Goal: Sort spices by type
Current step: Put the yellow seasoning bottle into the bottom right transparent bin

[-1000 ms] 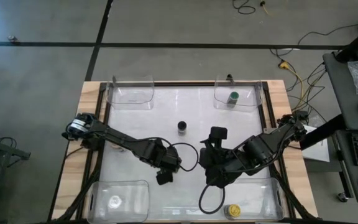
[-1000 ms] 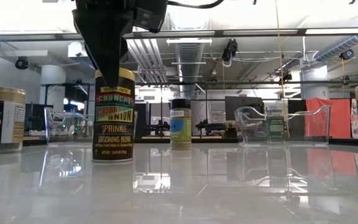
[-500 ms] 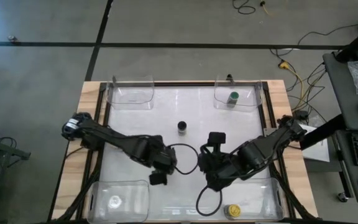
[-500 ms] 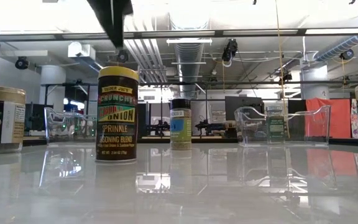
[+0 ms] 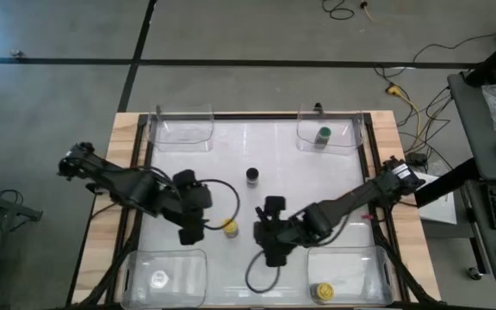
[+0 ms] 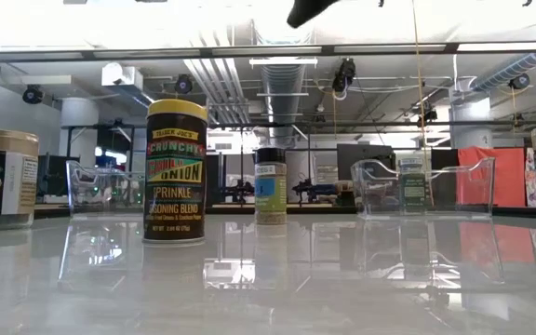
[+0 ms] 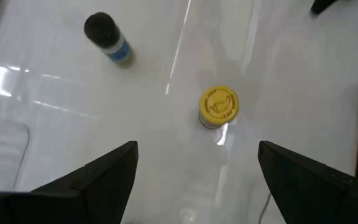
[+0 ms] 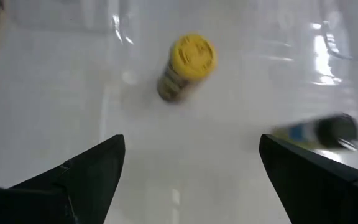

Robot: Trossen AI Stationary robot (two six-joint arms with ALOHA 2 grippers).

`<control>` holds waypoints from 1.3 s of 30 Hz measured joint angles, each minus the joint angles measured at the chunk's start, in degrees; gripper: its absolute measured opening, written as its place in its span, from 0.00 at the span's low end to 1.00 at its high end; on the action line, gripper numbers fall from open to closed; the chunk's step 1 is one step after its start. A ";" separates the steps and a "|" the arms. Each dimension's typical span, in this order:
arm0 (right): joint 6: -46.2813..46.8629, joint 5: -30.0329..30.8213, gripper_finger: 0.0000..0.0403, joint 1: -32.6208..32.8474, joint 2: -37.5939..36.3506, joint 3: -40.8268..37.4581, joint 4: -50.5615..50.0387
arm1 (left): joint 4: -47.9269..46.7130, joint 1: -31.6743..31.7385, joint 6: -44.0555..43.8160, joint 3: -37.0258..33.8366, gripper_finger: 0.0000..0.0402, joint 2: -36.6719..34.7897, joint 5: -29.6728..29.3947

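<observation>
Nearest the table's front edge: 2 clear tubs (image 5: 169, 274), 1 yellow-lid jar (image 5: 322, 293) in right one, left one empty. Mid-table, 1 yellow-lid jar (image 5: 229, 227) stands free btwn left gripper (image 5: 189, 232) & right gripper (image 5: 270, 255), both spread wide, empty. Beyond, 1 black-lid jar (image 5: 252, 176). Far edge: 2 tubs, 1 green-lid jar (image 5: 323, 134) in right one.

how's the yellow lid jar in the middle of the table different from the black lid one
The yellow-lid jar has a dark label reading "crunchy onion"; the black-lid jar has a blue and green label. In the low view the yellow-lid jar looms larger and sits left of the black-lid jar. The yellow-lid jar stands between both open grippers; the black-lid jar stands farther off. Both stand upright on the open table, outside the tubs.
</observation>
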 joint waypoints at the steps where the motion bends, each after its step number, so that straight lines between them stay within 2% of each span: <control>1: -0.27 -0.31 0.90 -0.35 0.00 -1.08 2.75 | -0.01 -0.37 -0.71 -0.84 0.79 -0.93 0.02; 8: -5.24 -1.88 0.90 -2.14 0.00 -3.48 17.90 | -1.78 -4.05 -9.15 -7.87 0.79 -6.48 0.03; 12: -8.28 -5.78 0.90 -4.00 0.00 -3.48 24.75 | -1.09 -7.00 -14.10 -12.26 0.79 -8.98 -1.48; 19: -6.92 -6.12 0.90 -5.99 0.00 -2.78 26.27 | 2.68 -10.99 -20.90 -18.18 0.79 -12.27 -4.94; 26: -4.78 -6.08 0.90 -6.10 0.00 -4.39 29.49 | 6.85 -11.19 -21.68 -21.11 0.79 -12.41 -10.34; 34: -2.25 -5.52 0.90 -6.40 0.04 -8.69 29.59 | 10.52 -11.12 -19.82 -23.05 0.79 -11.47 -10.97; 39: -2.16 -5.52 0.90 -7.09 0.05 -12.41 34.72 | 10.46 -11.05 -19.50 -23.12 0.79 -11.15 -11.04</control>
